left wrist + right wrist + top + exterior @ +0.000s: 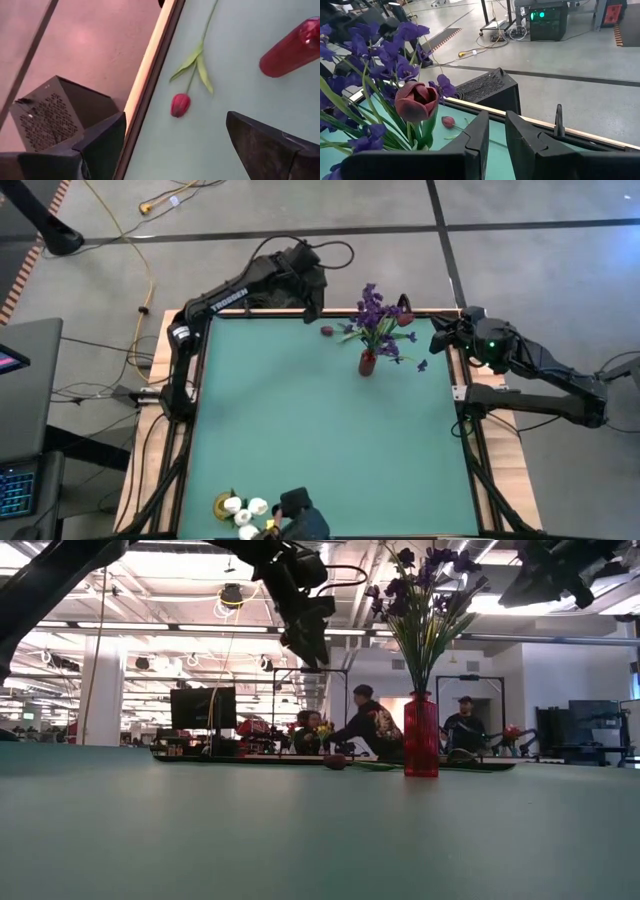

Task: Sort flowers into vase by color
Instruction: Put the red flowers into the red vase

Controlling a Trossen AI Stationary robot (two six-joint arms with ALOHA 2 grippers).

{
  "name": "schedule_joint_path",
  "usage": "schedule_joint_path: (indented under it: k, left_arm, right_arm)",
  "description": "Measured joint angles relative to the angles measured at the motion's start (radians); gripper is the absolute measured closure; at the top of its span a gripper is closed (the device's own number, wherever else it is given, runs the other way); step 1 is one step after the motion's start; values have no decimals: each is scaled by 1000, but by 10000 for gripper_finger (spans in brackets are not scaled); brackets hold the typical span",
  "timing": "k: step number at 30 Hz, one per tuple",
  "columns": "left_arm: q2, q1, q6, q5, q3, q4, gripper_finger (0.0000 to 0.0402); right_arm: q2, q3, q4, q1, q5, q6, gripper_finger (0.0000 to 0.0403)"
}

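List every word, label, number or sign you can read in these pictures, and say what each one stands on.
White lettering on the left arm: too small and blurred to read.
Laptop screen at the edge of the overhead view: glowing marks, not readable.
Red vase, green table and flowers: no writing visible.
Nothing else in any view carries readable text.

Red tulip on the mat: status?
Left gripper open, above loose red tulip. Right gripper nearly shut, empty, near the red vase. Nothing in the way.
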Motion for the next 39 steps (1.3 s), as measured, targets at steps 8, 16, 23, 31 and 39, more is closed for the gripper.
schedule_joint_path:
  k: [8, 16, 23, 31, 39]
  left_arm:
    - [-3, -46, -41, 79, 0, 39, 69]
    - [-120, -83, -66, 109, 0, 79, 69]
    - [-242, -89, -96, 108, 0, 69, 69]
    - [-362, -88, -120, 100, 0, 17, 69]
    - [-440, -88, -116, 48, 0, -109, 69]
  right_arm:
    - [20, 1, -3, -23, 1, 17, 313]
    - [174, 1, 114, -277, -187, -91, 333]
    - [243, 2, 217, -574, -404, -98, 342]
    - [372, 3, 348, -690, -566, -64, 343]
    - [593, 2, 419, -768, -631, -52, 343]
